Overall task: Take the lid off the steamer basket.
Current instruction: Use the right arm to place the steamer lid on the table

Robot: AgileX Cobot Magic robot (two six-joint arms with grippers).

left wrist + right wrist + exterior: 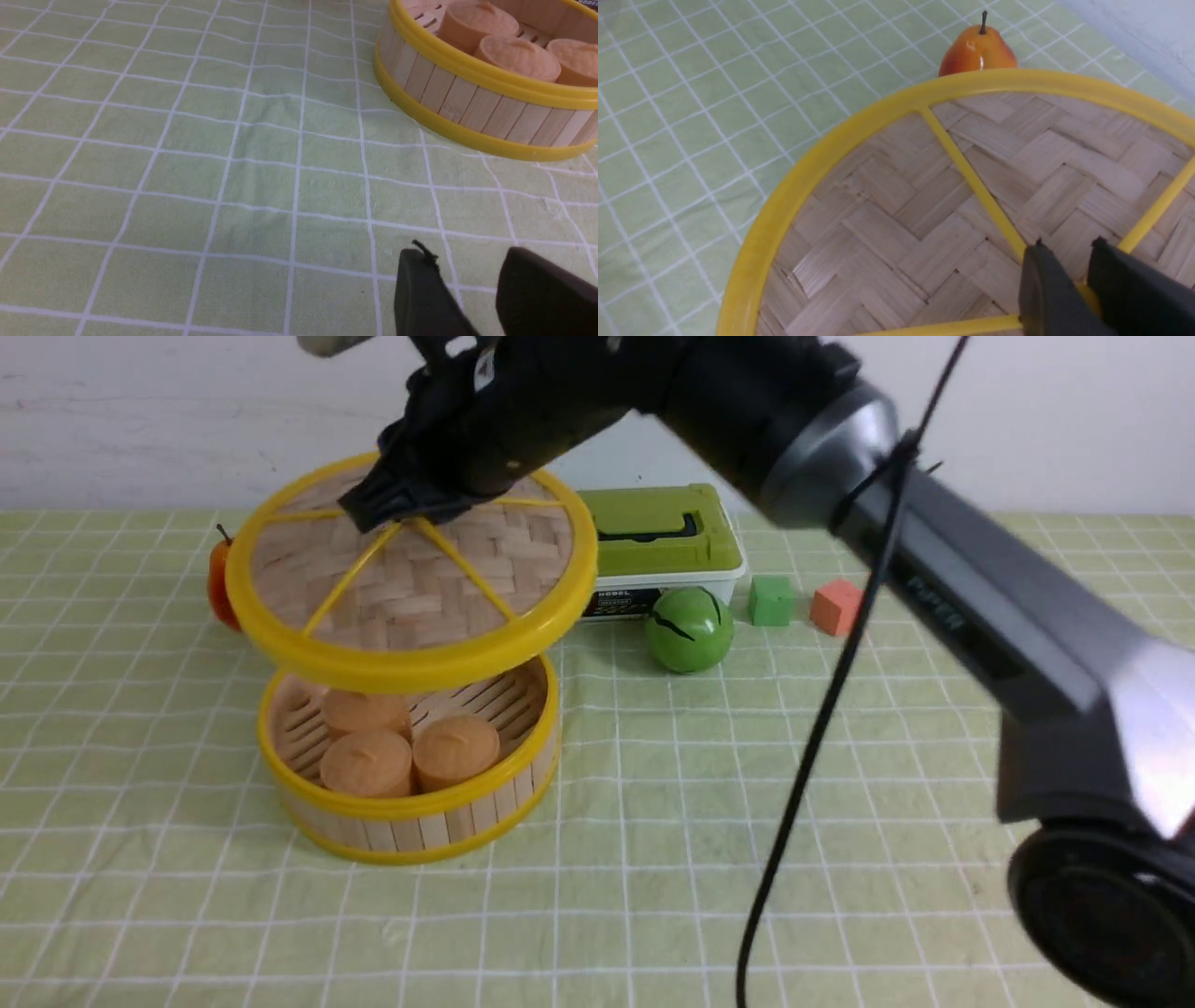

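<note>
Right gripper (387, 513) clamped on centre of lid (420, 588), tilted clear above steamer basket (411, 826) at left of table (653, 859), left gripper (462, 263) parted.

Lid (420, 588) of pale, matt woven bamboo strips in a smooth, slightly shiny yellow plastic rim; steamer basket (420, 831) of matt wooden slats between like plastic rims; tablecloth (653, 803) soft matt green cloth, faintly creased; pear (978, 51) glossy, highlights showing; box (653, 523) smooth green-and-white plastic.
</note>
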